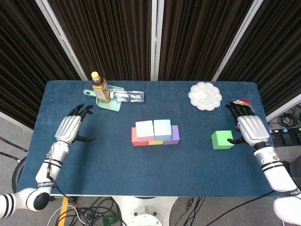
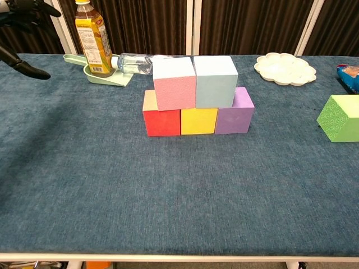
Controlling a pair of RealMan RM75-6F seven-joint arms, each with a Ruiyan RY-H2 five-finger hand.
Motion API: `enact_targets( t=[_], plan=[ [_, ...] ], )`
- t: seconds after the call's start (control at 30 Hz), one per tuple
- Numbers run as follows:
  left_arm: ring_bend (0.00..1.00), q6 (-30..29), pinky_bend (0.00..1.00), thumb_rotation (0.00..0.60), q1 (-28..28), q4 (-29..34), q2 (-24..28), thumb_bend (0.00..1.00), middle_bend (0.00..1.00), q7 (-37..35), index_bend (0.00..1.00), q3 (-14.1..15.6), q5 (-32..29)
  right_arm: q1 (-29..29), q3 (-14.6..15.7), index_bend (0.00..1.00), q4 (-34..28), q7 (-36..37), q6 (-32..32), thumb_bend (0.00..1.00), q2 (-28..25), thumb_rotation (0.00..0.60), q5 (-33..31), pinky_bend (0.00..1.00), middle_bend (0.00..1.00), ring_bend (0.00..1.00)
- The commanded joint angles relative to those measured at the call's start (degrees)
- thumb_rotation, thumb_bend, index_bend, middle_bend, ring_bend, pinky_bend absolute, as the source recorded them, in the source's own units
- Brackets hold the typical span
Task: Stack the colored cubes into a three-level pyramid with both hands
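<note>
over on the left side of the blue worktop [image 1: 70, 188], the left hand [image 1: 69, 127] hangs above the cloth well apart from the cubes, its dark fingers [image 1: 83, 111] spread and nothing in them; the chest view catches only its fingertips at the top left corner. behind it, near the far edge, a pale green dish [image 1: 106, 100] carries an upright amber bottle with a yellow cap [image 1: 100, 87], and a clear plastic bottle [image 1: 128, 96] lies on its side with one end on the dish. at the middle of the worktop stands the stack: a bottom row of red cube [image 2: 161, 121], yellow cube [image 2: 198, 120] and purple cube [image 2: 234, 115], touching side by side, and on top of them a pink cube [image 2: 174, 85] and a light blue cube [image 2: 215, 81], also touching each other. the pink one sits across the red and yellow cubes, the light blue one across the yellow and purple. further right, toward the far edge, lies a white flower-shaped palette [image 1: 205, 96]. nearer the front right is the green cube [image 1: 221, 140], alone on the cloth and well apart from the stack. the right hand [image 1: 249, 127] is just beside it on its right, fingers extended and apart, not closed around it; whether the thumb touches the cube i cannot tell. behind that hand a red and blue packet [image 2: 349, 75] lies at the worktop's right edge.
</note>
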State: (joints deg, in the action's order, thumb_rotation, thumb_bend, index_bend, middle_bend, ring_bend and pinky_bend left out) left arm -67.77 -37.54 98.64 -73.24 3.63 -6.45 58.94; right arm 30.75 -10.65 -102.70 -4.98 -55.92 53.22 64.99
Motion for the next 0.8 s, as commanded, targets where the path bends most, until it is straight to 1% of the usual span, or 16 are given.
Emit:
enact_targets(
  t=[0.03, 0.17, 0.4, 0.53, 0.67, 0.8],
  plan=[
    [0.01, -0.5, 0.13, 0.600, 1.1, -4.3, -4.6, 0.02, 0.24, 0.5, 0.09, 0.1, 1.1, -0.3, -0.3, 0.00, -0.5, 0.7, -0.7, 0.00, -0.2, 0.600, 0.6, 0.00, 0.03, 0.00],
    [0.01, 1.0, 0.12, 0.600, 0.3, -9.8, -10.2, 0.02, 0.23, 1.0, 0.09, -1.0, 0.9, -0.6, -0.5, 0.00, -1.1, 1.9, -1.1, 0.00, -0.9, 0.600, 1.3, 0.00, 0.03, 0.00],
    [0.01, 4.6, 0.12, 0.600, -1.5, -17.0, -19.2, 0.00, 0.22, -1.5, 0.08, -3.9, 0.0, -1.2, -0.4, 0.00, -0.6, 3.6, -1.0, 0.00, -1.4, 0.600, 1.6, 0.00, 0.03, 0.00],
    [0.01, 5.1, 0.12, 0.600, -2.2, -20.6, -23.6, 0.00, 0.20, -2.8, 0.08, -5.3, 0.6, -1.4, -0.3, 0.00, 0.1, 4.5, -0.8, 0.00, -1.4, 0.600, 1.7, 0.00, 0.03, 0.00],
    [0.01, 5.8, 0.12, 0.600, -2.5, -22.8, -25.5, 0.00, 0.19, -3.4, 0.08, -6.0, 1.3, -1.7, -0.2, 0.00, 0.6, 5.2, -0.8, 0.00, -1.4, 0.600, 1.9, 0.00, 0.03, 0.00],
    [0.01, 6.6, 0.12, 0.600, -2.5, -23.6, -26.2, 0.00, 0.19, -4.1, 0.08, -6.7, 1.6, -1.9, -0.1, 0.00, 1.0, 5.8, -0.7, 0.00, -1.4, 0.600, 2.2, 0.00, 0.03, 0.00]
  ],
)
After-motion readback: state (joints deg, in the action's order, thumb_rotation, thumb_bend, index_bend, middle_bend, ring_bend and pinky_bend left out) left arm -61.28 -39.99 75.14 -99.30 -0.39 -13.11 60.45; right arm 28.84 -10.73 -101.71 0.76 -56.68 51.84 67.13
